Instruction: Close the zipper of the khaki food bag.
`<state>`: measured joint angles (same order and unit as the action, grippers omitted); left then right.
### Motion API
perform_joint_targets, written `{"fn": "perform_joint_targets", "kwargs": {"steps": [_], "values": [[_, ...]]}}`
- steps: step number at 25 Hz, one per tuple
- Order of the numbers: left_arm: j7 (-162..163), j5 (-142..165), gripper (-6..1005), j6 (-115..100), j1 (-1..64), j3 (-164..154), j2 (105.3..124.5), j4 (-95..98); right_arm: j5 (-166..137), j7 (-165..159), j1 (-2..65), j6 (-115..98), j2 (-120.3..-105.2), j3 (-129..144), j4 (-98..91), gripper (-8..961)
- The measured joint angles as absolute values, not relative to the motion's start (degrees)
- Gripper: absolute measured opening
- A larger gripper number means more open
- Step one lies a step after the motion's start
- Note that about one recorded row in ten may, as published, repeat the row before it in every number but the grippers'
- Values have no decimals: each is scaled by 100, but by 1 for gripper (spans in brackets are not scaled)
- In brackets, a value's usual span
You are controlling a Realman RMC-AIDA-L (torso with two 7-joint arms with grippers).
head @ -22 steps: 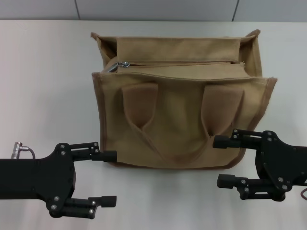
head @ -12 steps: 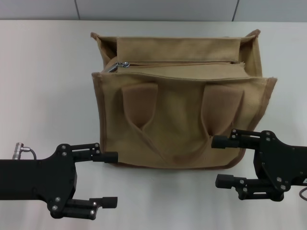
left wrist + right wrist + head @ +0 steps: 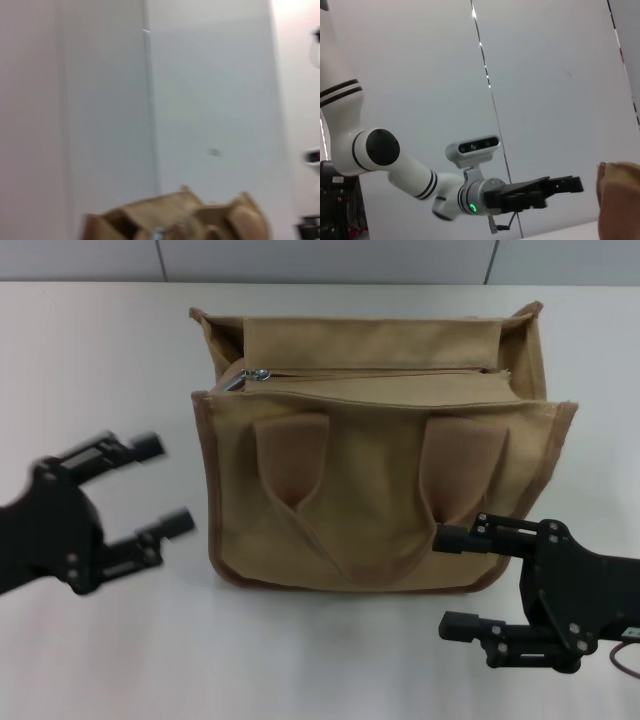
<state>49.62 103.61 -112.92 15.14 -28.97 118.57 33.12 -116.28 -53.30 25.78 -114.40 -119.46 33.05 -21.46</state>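
Here the khaki food bag point(image 3: 375, 455) is sitting upright on the white worktop point(image 3: 100, 360), its front panel and one loop handle facing me. The zipper point(image 3: 370, 371) is running across the top panel, its metal pull point(image 3: 250, 376) lying at the bag's left end. I am holding my left hand point(image 3: 155, 485) spread wide and empty over bare worktop, just left of the bag's left edge. My right hand point(image 3: 450, 580) is hanging open and empty at the bag's near right corner.
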Motion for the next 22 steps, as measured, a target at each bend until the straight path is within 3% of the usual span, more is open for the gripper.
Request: {"fn": "perform_joint_targets", "kwargs": {"steps": [9,22], "values": [[4896,10353,772,-10673,1576,-2212,11847,3050,-11606,-4122,2565,-11486,-11943,3163,-1312,738],[4936,10403,771,-9293,2295,-2792,11857,2484,-11601,-3977,2495,-11411,-11953,3144,-1105,738]]}}
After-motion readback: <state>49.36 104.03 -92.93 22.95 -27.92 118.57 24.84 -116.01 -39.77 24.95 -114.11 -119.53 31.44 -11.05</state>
